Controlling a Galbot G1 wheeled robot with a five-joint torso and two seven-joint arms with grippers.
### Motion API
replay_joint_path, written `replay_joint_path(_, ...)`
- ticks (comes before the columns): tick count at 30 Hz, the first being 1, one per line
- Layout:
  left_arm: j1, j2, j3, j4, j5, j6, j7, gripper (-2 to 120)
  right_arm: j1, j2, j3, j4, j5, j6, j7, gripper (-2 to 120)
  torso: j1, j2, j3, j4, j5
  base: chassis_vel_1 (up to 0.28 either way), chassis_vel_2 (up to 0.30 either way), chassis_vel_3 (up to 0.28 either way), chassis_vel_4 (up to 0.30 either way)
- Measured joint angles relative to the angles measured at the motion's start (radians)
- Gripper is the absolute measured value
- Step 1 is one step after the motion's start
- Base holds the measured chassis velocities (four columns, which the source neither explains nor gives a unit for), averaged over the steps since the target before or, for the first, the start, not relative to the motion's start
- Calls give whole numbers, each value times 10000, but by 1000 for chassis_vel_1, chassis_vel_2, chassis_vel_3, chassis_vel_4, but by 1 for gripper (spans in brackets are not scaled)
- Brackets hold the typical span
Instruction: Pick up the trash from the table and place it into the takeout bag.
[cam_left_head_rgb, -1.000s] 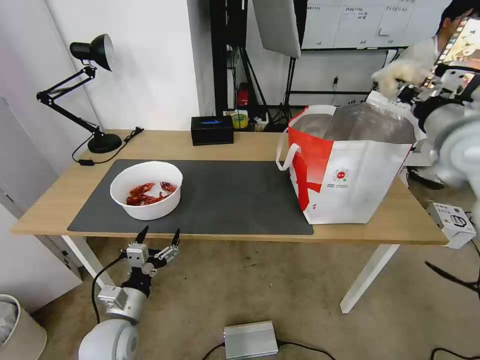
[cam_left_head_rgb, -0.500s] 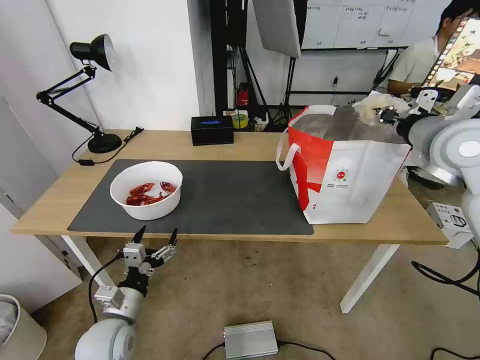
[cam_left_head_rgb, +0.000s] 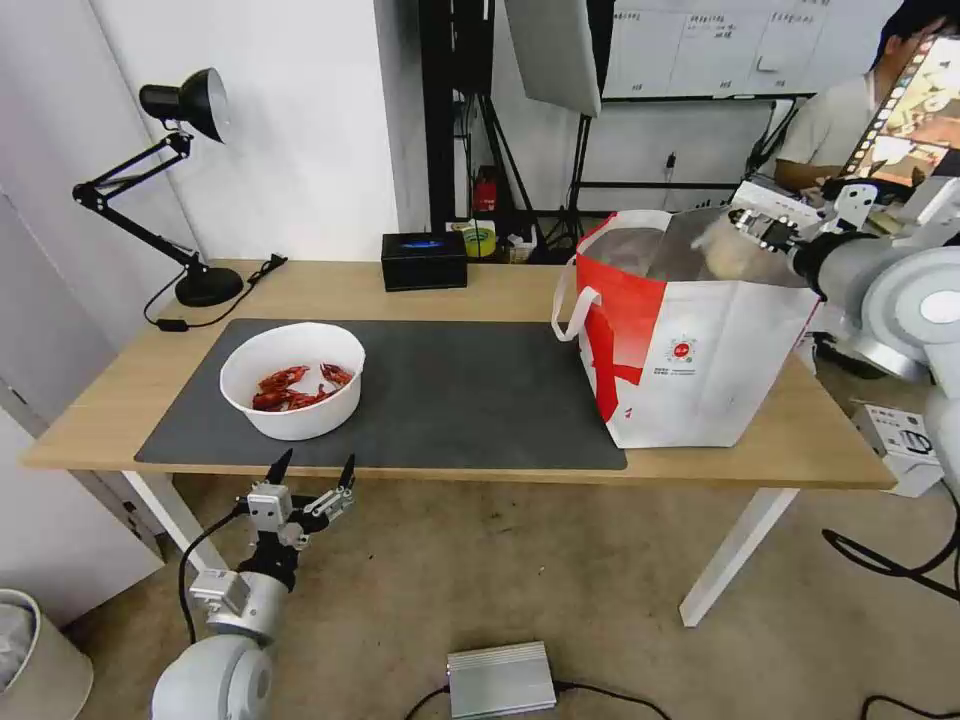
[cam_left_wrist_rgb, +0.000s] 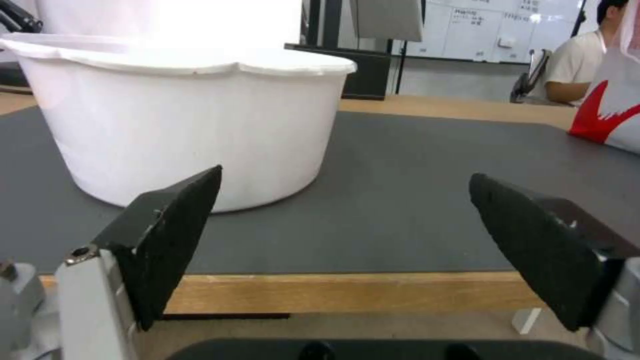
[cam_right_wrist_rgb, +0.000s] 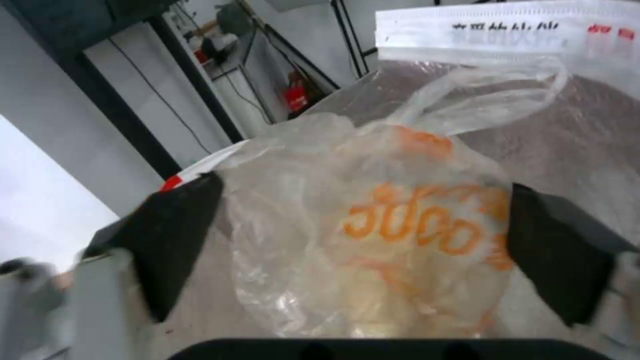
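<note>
A: Head view?
B: Takeout bag (cam_left_head_rgb: 700, 340) stands on the table's (cam_left_head_rgb: 480, 285) right end, partly on the dark mat (cam_left_head_rgb: 470, 395). Right gripper (cam_left_head_rgb: 742, 222) is at the bag's open top, w/ the clear bag (cam_left_head_rgb: 728, 252) just below it, over the foil lining. Can't tell here if the fingers touch it. White bowl (cam_left_head_rgb: 293, 378) w/ red shells sits on the mat's left part. Left gripper (cam_left_head_rgb: 312, 470) is in front of the table's front edge, near the bowl, fingers spread, nothing in them.

A: Left wrist view?
B: Left gripper (cam_left_wrist_rgb: 343, 225) wide open, level w/ the table edge. Bowl (cam_left_wrist_rgb: 180, 115) on the mat straight ahead, apart from the fingers. Bit of the takeout bag (cam_left_wrist_rgb: 610, 115) far off.

A: Right wrist view?
B: Clear bag (cam_right_wrist_rgb: 373, 235), orange print, beige lump inside, sits between the right gripper's (cam_right_wrist_rgb: 363, 250) fingers. Both pads are close against its sides, but fingers look spread; they're letting it go. Foil lining of the takeout bag (cam_right_wrist_rgb: 580, 140) behind it.
</note>
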Motion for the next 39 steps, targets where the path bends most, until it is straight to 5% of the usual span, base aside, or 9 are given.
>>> replay_joint_path(18, 67, -7, -57, -80, -10, 2, 0, 100, -338, 241, 158, 163, -113, 845, -422, 100, -1, 1, -1, 0, -1, 0, 0, 0, 0)
replay_joint_path(22, 56, 5, -68, -87, -18, 2, -1, 100, -787, 188, 236, 358, -1160, 1425, -1857, 100, -1, 0, 0, 2, 0, 0, 0, 0, 0)
replay_joint_path(24, 28, 23, -70, -88, -26, 2, 0, 100, -1493, 70, 282, 641, -3048, 2678, -3823, 100, -1, 1, -1, -1, 0, 0, 0, 0, 0)
replay_joint_path(28, 3, 39, -71, -90, -54, 2, -2, 100, -2554, -4, 400, 1005, -4901, 4236, -5801, 100, -1, 1, 0, -1, 0, 0, 0, 0, 0)
replay_joint_path(39, -58, 224, -111, -257, -267, 131, -9, 100, -5158, 710, 990, 2110, -7951, 7058, -7639, 100, -1, 1, -1, -1, -2, 0, 0, 0, 0)
